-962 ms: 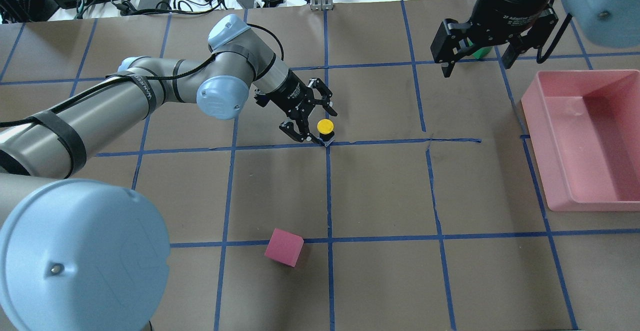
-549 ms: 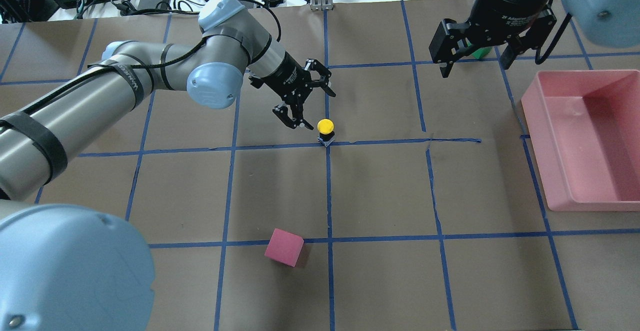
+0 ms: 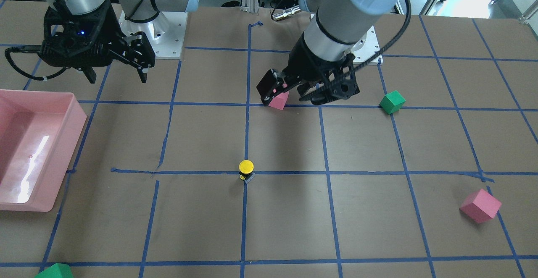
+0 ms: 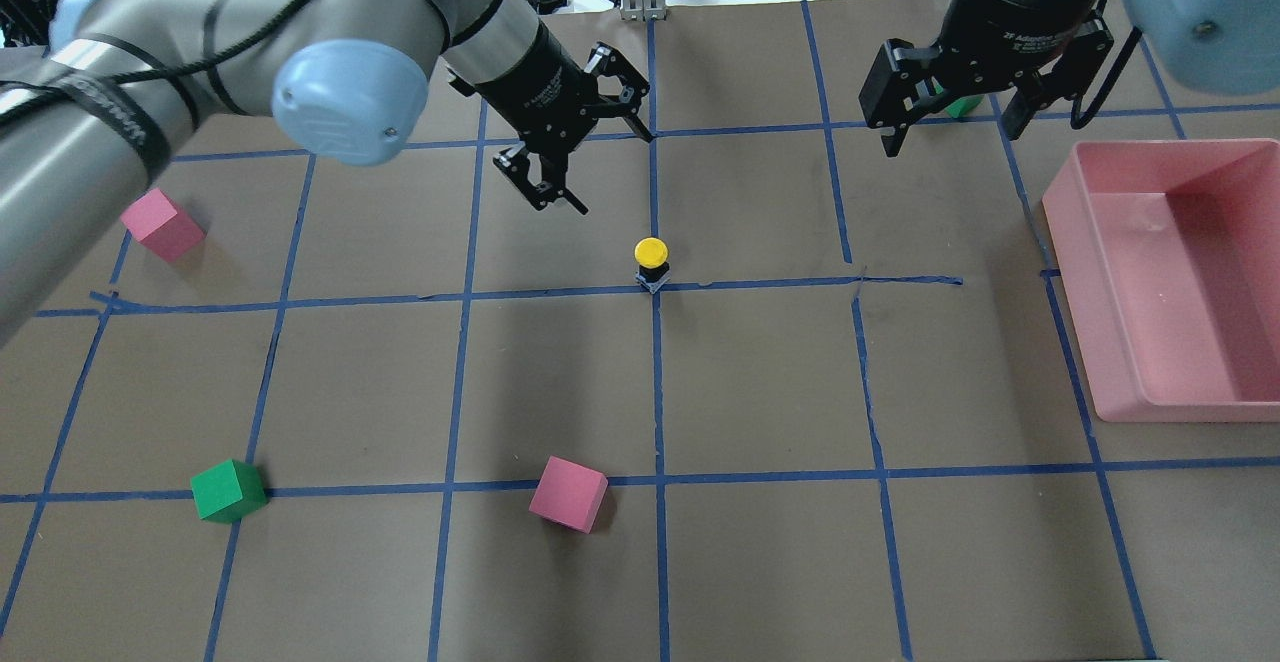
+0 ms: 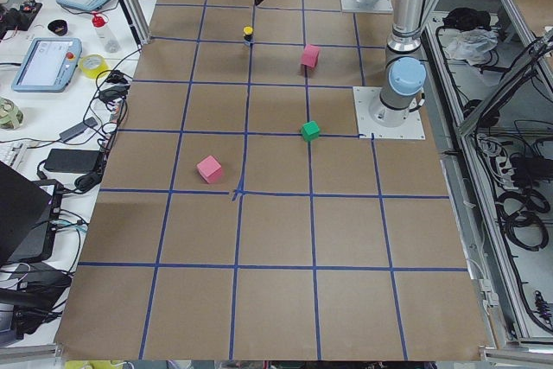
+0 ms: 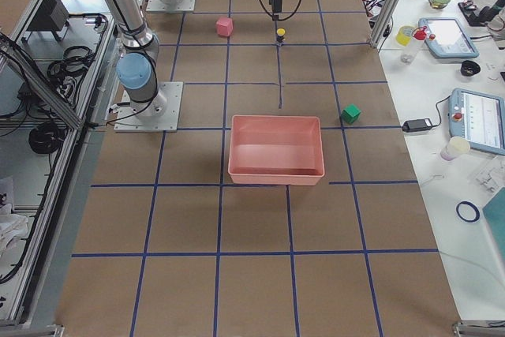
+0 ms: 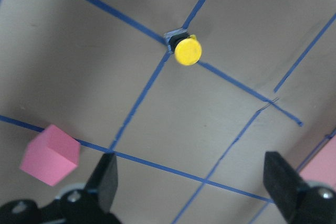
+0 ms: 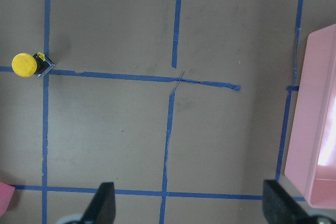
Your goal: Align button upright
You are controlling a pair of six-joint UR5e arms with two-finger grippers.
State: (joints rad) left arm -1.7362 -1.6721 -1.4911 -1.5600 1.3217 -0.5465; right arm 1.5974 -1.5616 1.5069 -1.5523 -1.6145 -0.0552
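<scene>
The left gripper (image 4: 612, 174) has moved back and up from the button (image 4: 651, 260), its jaws open and empty. The button stands upright on the tape crossing (image 4: 658, 294), so aligning seems finished; the next move is only to retreat clear. The right gripper (image 4: 950, 137) hangs open.

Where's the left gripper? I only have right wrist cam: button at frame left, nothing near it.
Observer: The left gripper hangs in the air on the button's robot-left side, not touching it.
Operator: Holding anything?
Observer: No. Left wrist view shows its fingers spread with only bare table between.
Operator: Button upright?
Observer: Yes. Front view shows the yellow cap on top, base on the tape crossing.
</scene>
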